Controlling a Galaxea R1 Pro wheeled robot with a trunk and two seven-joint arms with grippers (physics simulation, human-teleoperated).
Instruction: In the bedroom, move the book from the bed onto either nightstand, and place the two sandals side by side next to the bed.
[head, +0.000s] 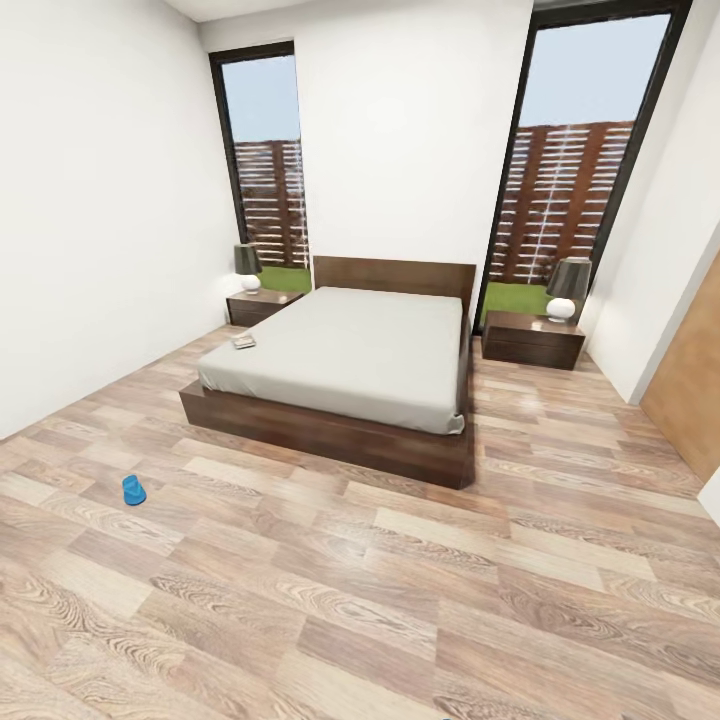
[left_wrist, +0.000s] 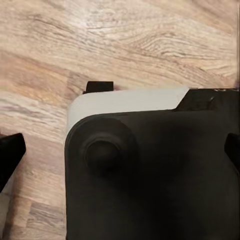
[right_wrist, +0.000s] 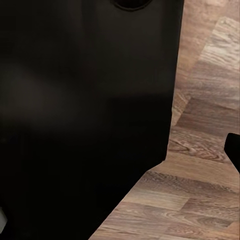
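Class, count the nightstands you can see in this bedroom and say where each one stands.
2. One nightstand stands at the left side of the bed, by the left window; the other nightstand stands at the bed's right side. Each carries a lamp.

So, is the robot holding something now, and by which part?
No, nothing: the wrist views show both grippers open and empty. The book lies on the bed and one sandal on the floor, both far off.

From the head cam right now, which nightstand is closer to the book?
The nightstand at the bed's left side in the head view, with the darker lamp. The book lies on that mattress edge; the other nightstand is across the bed.
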